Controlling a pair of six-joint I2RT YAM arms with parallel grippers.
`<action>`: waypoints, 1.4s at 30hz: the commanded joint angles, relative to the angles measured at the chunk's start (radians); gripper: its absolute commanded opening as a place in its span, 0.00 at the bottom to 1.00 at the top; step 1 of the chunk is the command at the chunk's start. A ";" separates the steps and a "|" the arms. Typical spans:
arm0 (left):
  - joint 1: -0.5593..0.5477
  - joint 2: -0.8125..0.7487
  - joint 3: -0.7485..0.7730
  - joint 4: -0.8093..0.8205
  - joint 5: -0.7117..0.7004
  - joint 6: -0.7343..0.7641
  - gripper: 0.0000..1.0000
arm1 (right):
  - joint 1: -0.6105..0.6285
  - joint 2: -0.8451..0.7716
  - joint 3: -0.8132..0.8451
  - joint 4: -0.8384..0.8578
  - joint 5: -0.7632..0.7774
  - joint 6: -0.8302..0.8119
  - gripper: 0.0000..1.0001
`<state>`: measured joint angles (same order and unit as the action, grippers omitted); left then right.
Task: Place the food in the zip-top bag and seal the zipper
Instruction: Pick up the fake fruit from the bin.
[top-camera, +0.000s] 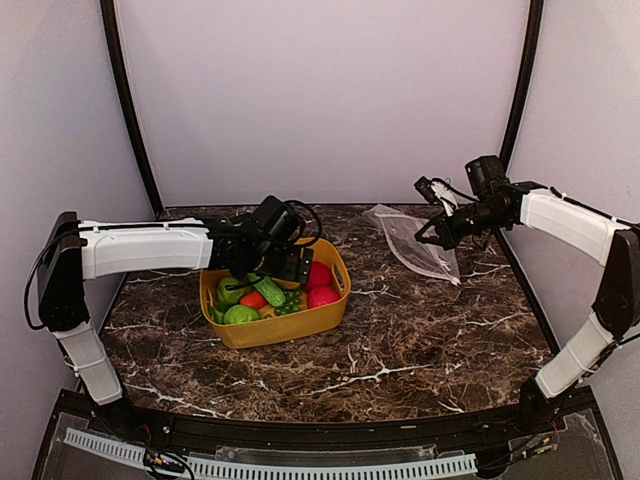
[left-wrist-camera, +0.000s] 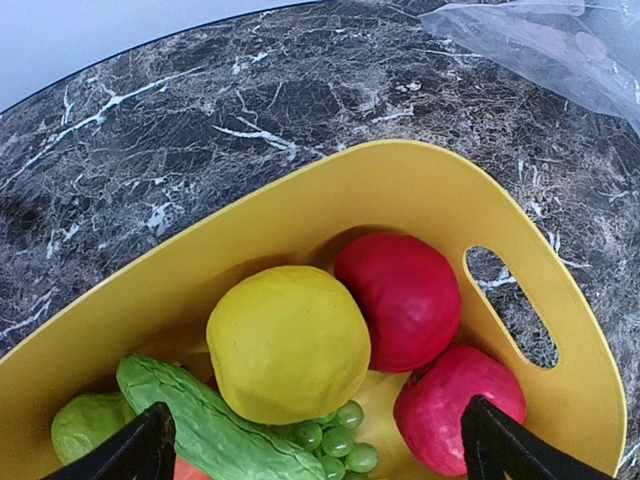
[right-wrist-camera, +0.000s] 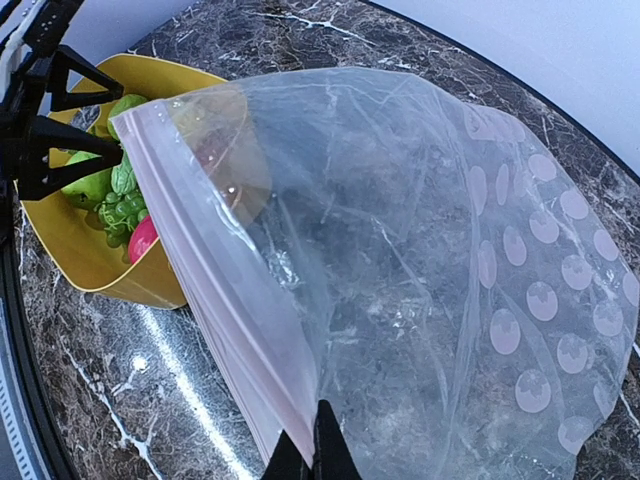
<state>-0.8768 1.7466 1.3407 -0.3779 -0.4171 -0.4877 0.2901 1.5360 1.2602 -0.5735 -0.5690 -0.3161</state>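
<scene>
From the top view, my left gripper (top-camera: 263, 270) hangs over the yellow plastic tub with handle slots (top-camera: 290, 328), left of centre on the dark marbled table (top-camera: 420, 340). All the toy plastic food (top-camera: 262, 300) is in that tub. My right gripper (top-camera: 430, 228) holds the clear, thin plastic zip-top bag (top-camera: 420, 250) at the back right, well apart from the tub. I can't tell whether the bag's lower end touches the table.

On the left wrist camera, the fingers (left-wrist-camera: 140, 450) stand wide with nothing between them. Below sit a round yellow lemon (left-wrist-camera: 288, 340), two red balls (left-wrist-camera: 405, 300), a knobbly green cucumber (left-wrist-camera: 200, 425) and small green grapes (left-wrist-camera: 335, 440). I judge these hard, light and mostly smooth. The round ones could squirt out of a pinch, so I'd take the lemon across its middle.

On the right wrist camera, the fingers (right-wrist-camera: 322, 445) are pinched shut on the bag's mouth edge. The bag has pale round dots on one part, and the narrow whitish zipper (right-wrist-camera: 215, 290) runs diagonally. The film looks limp and slippery. I judge it needs holding at the stiffer strip, or the mouth will sag closed.
</scene>
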 joint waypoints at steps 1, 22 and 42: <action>0.021 0.045 0.059 -0.037 0.052 -0.019 0.99 | 0.011 0.005 0.018 -0.003 -0.031 0.003 0.00; 0.035 0.220 0.223 -0.188 -0.008 -0.079 0.94 | 0.012 0.016 0.031 -0.017 -0.026 -0.007 0.00; 0.043 0.262 0.244 -0.202 -0.024 -0.083 0.77 | 0.014 0.004 0.027 -0.023 -0.031 -0.007 0.00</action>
<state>-0.8394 2.0113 1.5562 -0.5465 -0.4286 -0.5674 0.2947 1.5433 1.2659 -0.5919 -0.5869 -0.3168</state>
